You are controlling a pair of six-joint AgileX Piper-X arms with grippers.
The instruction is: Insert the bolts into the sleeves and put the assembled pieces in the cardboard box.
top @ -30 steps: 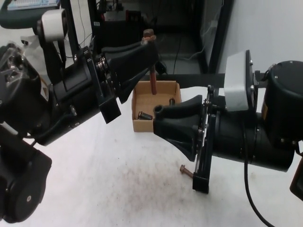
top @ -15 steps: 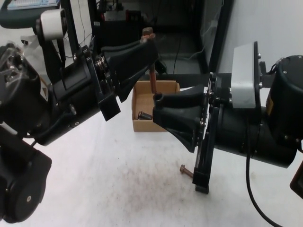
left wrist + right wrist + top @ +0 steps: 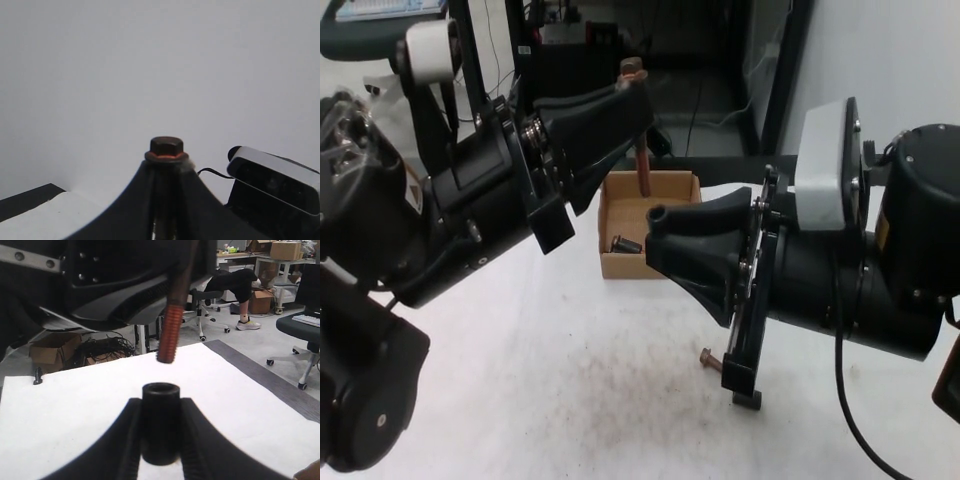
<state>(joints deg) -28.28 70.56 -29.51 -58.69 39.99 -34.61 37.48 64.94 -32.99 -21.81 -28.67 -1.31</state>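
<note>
My left gripper (image 3: pixel 638 92) is shut on a copper-coloured bolt (image 3: pixel 642 165) that hangs upright, its hex head (image 3: pixel 165 149) above the fingertips and its threaded end (image 3: pixel 168 340) pointing down. My right gripper (image 3: pixel 658 225) is shut on a black sleeve (image 3: pixel 160 421), held upright with its open bore facing up. The bolt's tip hangs a little above the sleeve's mouth and apart from it. The cardboard box (image 3: pixel 692 186) sits behind both grippers on the white bench, with assembled pieces (image 3: pixel 625 244) inside. A loose bolt (image 3: pixel 710 358) lies on the bench beneath the right arm.
The white bench cover (image 3: pixel 570 380) spreads in front of the box. Black frame posts (image 3: pixel 775 80) stand behind the bench. A small dark part (image 3: pixel 36 376) lies near the cover's edge in the right wrist view.
The right gripper with the sleeve has shifted slightly, rising and then settling just under the bolt. The left arm and its bolt have stayed put.
</note>
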